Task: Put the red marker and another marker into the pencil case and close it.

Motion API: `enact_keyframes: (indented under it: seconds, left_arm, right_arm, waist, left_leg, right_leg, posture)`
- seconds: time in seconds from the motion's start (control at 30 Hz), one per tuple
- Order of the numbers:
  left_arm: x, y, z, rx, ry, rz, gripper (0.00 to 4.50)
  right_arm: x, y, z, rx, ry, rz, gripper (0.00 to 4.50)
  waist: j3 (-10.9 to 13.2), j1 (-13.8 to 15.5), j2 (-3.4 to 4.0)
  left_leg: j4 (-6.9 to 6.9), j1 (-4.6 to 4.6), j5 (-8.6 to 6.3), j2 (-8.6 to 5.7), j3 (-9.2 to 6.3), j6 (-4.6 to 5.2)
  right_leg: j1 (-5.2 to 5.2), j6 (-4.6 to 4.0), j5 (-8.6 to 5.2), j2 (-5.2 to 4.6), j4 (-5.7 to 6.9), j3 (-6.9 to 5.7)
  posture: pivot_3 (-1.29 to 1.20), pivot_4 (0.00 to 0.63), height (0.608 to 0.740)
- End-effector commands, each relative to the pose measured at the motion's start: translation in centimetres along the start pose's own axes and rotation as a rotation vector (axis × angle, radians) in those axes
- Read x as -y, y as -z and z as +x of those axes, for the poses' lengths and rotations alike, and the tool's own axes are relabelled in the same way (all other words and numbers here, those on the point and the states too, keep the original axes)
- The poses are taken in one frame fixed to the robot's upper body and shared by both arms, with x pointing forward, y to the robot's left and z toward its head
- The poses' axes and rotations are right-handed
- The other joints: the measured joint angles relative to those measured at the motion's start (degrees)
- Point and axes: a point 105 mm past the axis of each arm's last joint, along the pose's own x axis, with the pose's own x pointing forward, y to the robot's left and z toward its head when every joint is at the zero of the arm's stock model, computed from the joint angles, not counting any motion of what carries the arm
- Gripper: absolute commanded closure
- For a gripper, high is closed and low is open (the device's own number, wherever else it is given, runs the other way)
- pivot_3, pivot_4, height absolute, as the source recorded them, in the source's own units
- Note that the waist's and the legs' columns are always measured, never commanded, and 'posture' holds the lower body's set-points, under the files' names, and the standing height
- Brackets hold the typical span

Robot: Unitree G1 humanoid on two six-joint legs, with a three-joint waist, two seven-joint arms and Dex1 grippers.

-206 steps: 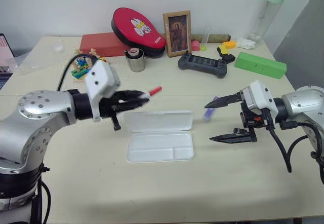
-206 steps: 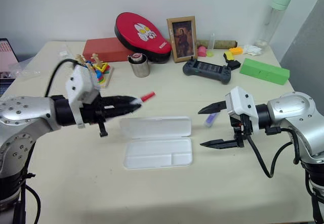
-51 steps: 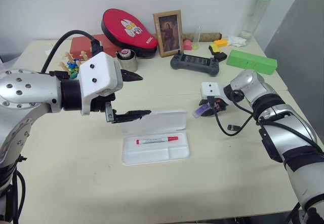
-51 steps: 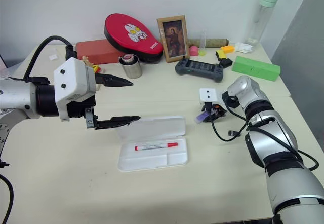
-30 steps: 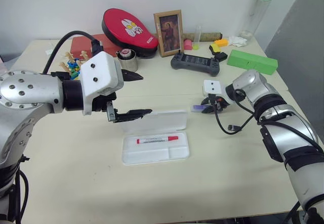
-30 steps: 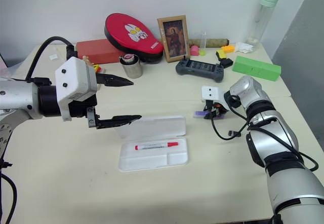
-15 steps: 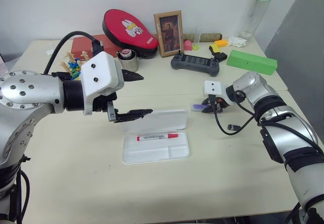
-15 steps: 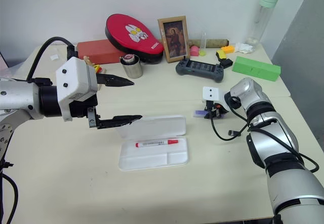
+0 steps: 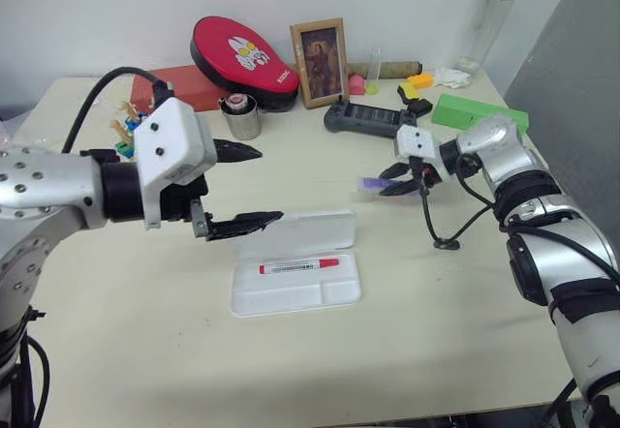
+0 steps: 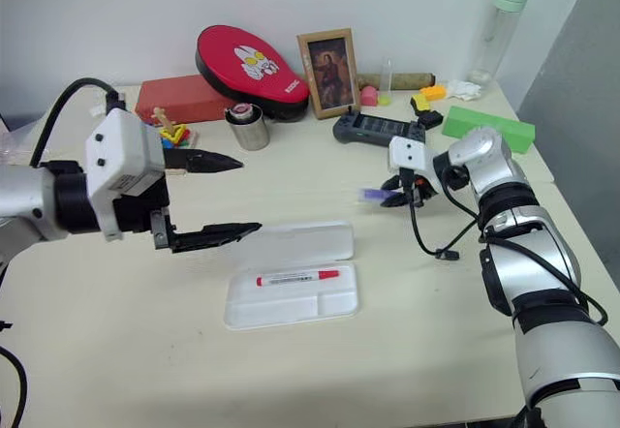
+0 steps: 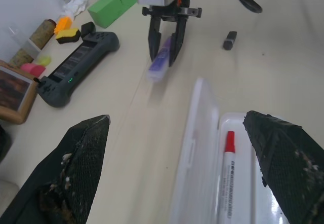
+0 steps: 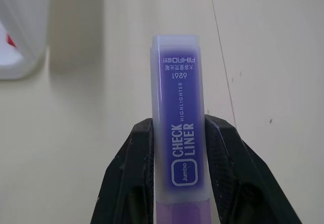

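Note:
The pencil case (image 9: 291, 294) lies open at mid-table, its lid (image 9: 310, 230) flat behind the tray. In the tray's long compartment rests the red marker (image 9: 298, 266), also seen from the left wrist (image 11: 226, 171). My left gripper (image 9: 271, 185) hovers open and empty above the case's left end. To the right of the case, my right gripper (image 9: 395, 182) is shut on the short purple marker (image 9: 372, 185), holding it level, clear of the table. In the right wrist view the purple marker (image 12: 178, 148) sits clamped between both fingers (image 12: 134, 158).
A black game controller (image 9: 373, 118) and a green box (image 9: 480, 115) lie behind my right gripper. A small dark cap piece (image 11: 230, 40) lies on the table beside it, and a loop of cable (image 9: 441, 229) hangs from my right arm. A metal cup (image 9: 235, 115), photo frame (image 9: 318, 48) and red pouch (image 9: 237, 52) line the back.
My right gripper has lifted the purple marker off the table and carried it slightly left. The left gripper has opened in about the same place.

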Motion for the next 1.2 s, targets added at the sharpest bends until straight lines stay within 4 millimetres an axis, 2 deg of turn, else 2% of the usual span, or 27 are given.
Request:
enact_keyframes:
  seconds: [0.03,0.13,0.23,0.3,0.37,0.47,0.6,0.7,1.03,1.2]
  left_arm:
    - [0.4,-0.8,-2.2,-0.022,-0.021,0.004,0.0]
    - [1.0,0.0,-3.3,-0.089,-0.021,-0.022,0.0]
    - [1.6,0.8,-4.1,-0.143,-0.016,-0.04,0.0]
    - [1.8,1.2,-4.4,-0.167,-0.019,-0.045,0.0]
    - [1.9,2.0,-4.7,-0.208,-0.036,-0.045,0.0]
    - [2.1,2.7,-4.9,-0.238,-0.046,-0.037,0.0]
    - [1.8,3.7,-4.9,-0.267,-0.067,-0.02,0.0]
    - [1.4,4.0,-4.7,-0.27,-0.072,-0.012,0.0]
    - [0.2,5.2,-4.6,-0.305,-0.073,0.023,0.0]
    - [0.0,5.5,-4.8,-0.318,-0.071,0.027,0.0]
  right_arm:
    - [0.8,-3.9,-2.8,0.098,0.004,-0.136,3.45]
    - [0.5,-6.0,-3.9,0.146,0.006,-0.208,3.45]
    - [-0.6,-8.3,-4.5,0.214,-0.016,-0.258,3.45]
    - [-1.9,-9.6,-4.8,0.261,-0.053,-0.276,3.45]
    - [-3.9,-11.4,-4.8,0.315,-0.117,-0.313,3.45]
    - [-6.0,-12.7,-4.8,0.357,-0.185,-0.326,3.45]
    - [-9.1,-15.4,-3.2,0.443,-0.242,-0.237,3.45]
    - [-9.6,-15.9,-1.9,0.458,-0.237,-0.141,3.45]
    - [-10.1,-16.0,4.5,0.43,-0.155,0.061,3.45]
    - [-10.9,-15.6,6.3,0.411,-0.171,0.146,3.45]
  waist:
    - [0.02,0.07,0.03]
    - [0.15,0.13,0.12]
    - [0.16,0.26,0.13]
    - [0.16,0.34,0.14]
    - [0.17,0.41,0.15]
    - [0.18,0.44,0.17]
    - [0.18,0.56,0.17]
    - [0.18,0.61,0.17]
    - [0.16,0.55,0.14]
    - [0.17,0.46,0.15]
  left_leg:
    - [0.0,0.0,0.0,0.0,0.0,0.0]
    - [0.01,-0.01,0.0,0.0,0.0,0.0]
    - [-0.02,0.0,0.0,0.01,-0.02,0.0]
    - [-0.03,-0.01,0.0,0.02,-0.02,0.0]
    - [-0.03,-0.02,0.0,0.02,-0.02,0.0]
    - [-0.03,-0.03,0.0,0.03,-0.02,0.0]
    - [-0.03,0.0,0.0,0.02,-0.01,0.0]
    - [-0.02,-0.01,0.0,0.03,-0.02,0.0]
    - [-0.05,-0.1,0.0,0.02,0.0,0.0]
    - [-0.08,-0.21,0.0,0.02,0.01,0.0]
  right_leg:
    - [0.0,0.0,0.0,0.0,0.0,0.0]
    - [-0.01,0.0,0.0,0.0,0.02,-0.01]
    - [0.0,-0.02,-0.02,0.0,0.02,-0.04]
    - [0.0,-0.03,-0.03,0.0,0.03,-0.03]
    - [-0.01,-0.03,-0.03,0.0,0.03,-0.03]
    - [-0.04,-0.04,-0.04,0.0,0.05,-0.03]
    - [-0.05,-0.06,-0.05,0.0,0.09,-0.02]
    - [-0.06,-0.06,-0.04,0.0,0.13,-0.03]
    - [-0.3,-0.1,-0.06,0.01,0.32,0.0]
    - [-0.44,-0.12,-0.08,0.01,0.34,0.0]
  posture:
    - [0.0,0.15,0.74]
    - [0.0,0.15,0.74]
    - [0.0,0.15,0.74]
    - [0.0,0.15,0.74]
    - [0.0,0.15,0.74]
    - [0.0,0.15,0.74]
    - [0.0,0.15,0.74]
    - [0.0,0.15,0.74]
    - [0.0,0.15,0.74]
    - [0.0,0.15,0.74]
